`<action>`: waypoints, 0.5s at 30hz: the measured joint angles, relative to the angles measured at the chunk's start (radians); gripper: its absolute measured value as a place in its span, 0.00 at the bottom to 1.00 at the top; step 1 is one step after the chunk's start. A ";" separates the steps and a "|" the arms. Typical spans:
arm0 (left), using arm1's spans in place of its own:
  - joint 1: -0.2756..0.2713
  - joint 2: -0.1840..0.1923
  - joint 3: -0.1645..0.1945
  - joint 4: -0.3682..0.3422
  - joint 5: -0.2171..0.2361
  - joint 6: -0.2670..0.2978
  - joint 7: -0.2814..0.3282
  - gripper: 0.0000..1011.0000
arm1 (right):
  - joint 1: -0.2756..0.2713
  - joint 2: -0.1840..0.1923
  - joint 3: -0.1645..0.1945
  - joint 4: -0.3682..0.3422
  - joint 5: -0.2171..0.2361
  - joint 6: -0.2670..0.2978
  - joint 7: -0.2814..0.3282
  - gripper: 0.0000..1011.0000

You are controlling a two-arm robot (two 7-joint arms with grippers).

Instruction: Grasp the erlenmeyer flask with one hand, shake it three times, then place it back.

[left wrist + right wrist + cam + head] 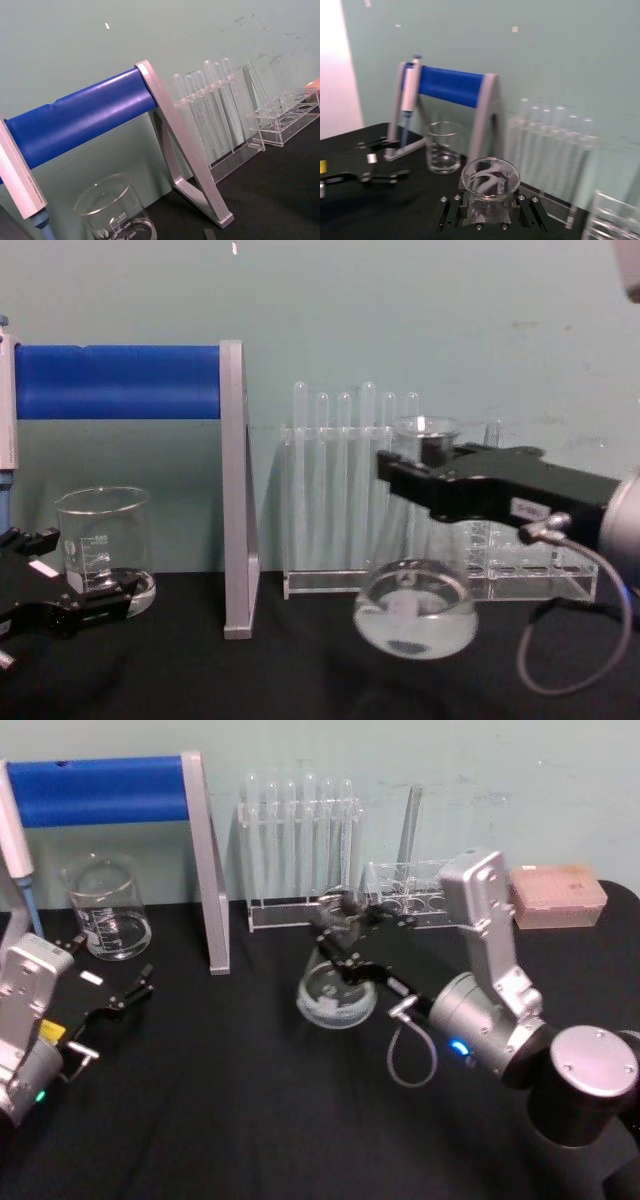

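Right gripper [428, 455] clamps the flask [415, 622] by its neck. The body hangs below the gripper, tilted, and I judge it clear of the counter [250, 680]. Left gripper [118, 1012] idles open, well apart.

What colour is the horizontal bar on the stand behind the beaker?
The bar is bright blue, held by a silver-grey upright; the chest view shows it best.

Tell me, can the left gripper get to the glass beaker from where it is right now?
Probably yes: the left gripper sits open just in front of the beaker, with nothing between them.
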 joint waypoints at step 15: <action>0.000 0.000 0.000 0.000 0.000 0.000 0.000 0.99 | -0.027 0.005 0.142 0.005 -0.016 -0.002 -0.075 0.44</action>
